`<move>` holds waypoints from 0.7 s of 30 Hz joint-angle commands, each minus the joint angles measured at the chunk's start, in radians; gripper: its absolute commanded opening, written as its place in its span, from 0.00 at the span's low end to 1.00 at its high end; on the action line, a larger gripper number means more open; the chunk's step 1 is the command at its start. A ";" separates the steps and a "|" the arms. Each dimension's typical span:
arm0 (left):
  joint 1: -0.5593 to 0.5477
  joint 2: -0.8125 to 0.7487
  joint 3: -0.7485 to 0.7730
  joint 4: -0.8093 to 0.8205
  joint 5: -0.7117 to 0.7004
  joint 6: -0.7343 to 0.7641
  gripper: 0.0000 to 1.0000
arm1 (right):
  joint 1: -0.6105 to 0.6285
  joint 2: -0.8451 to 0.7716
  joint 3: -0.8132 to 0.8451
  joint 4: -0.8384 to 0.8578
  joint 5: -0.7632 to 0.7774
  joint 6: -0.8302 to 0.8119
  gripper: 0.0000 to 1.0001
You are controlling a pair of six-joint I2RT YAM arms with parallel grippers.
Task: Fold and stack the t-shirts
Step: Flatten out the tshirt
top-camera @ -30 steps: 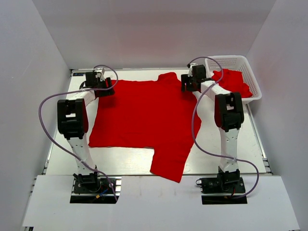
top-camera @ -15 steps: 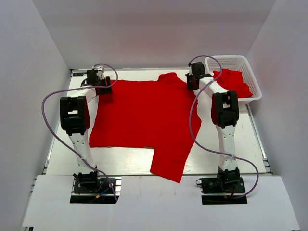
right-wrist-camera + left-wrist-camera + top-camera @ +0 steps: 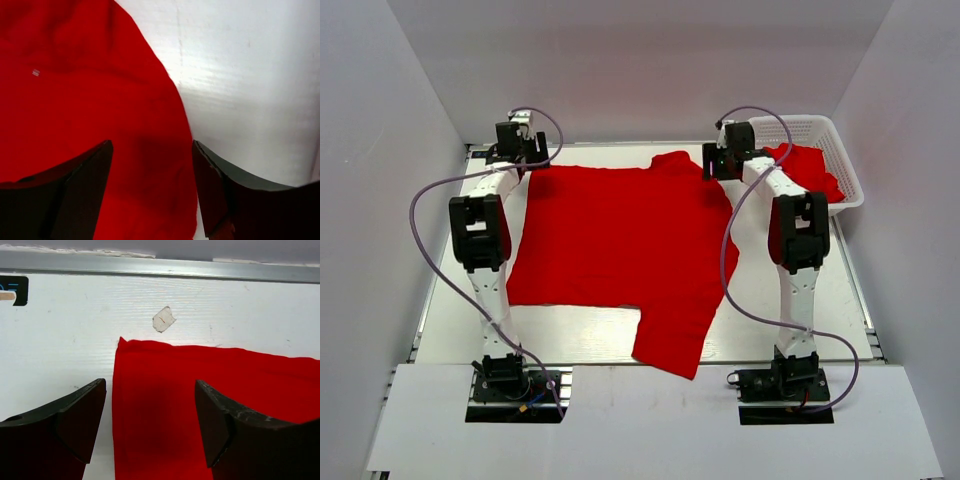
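Red t-shirt (image 3: 615, 240) lies flat on surface (image 3: 570, 335), one sleeve toward near edge, prob. spread out ready for folding. Left gripper (image 3: 150, 385) over shirt's far-left corner, jaws spread, corner right under them, nothing pinched. Right gripper (image 3: 152, 144) over shirt's far-right sleeve, also spread, cloth edge beneath. 2nd t-shirt (image 3: 808, 165) bunched in basket (image 3: 790, 122), right of shirt's far end.

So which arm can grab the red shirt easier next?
Probably left: the left claw, open, hangs over the shirt's far corner. The right claw, also open, is over a curved edge.
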 commanded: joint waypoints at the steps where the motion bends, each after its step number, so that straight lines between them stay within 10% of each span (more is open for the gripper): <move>1: 0.007 0.054 0.065 0.004 0.002 0.017 0.82 | 0.006 -0.003 0.078 0.039 -0.068 -0.015 0.70; 21: 0.007 0.275 0.327 -0.096 -0.032 -0.006 0.78 | 0.018 0.247 0.348 -0.134 0.022 -0.030 0.63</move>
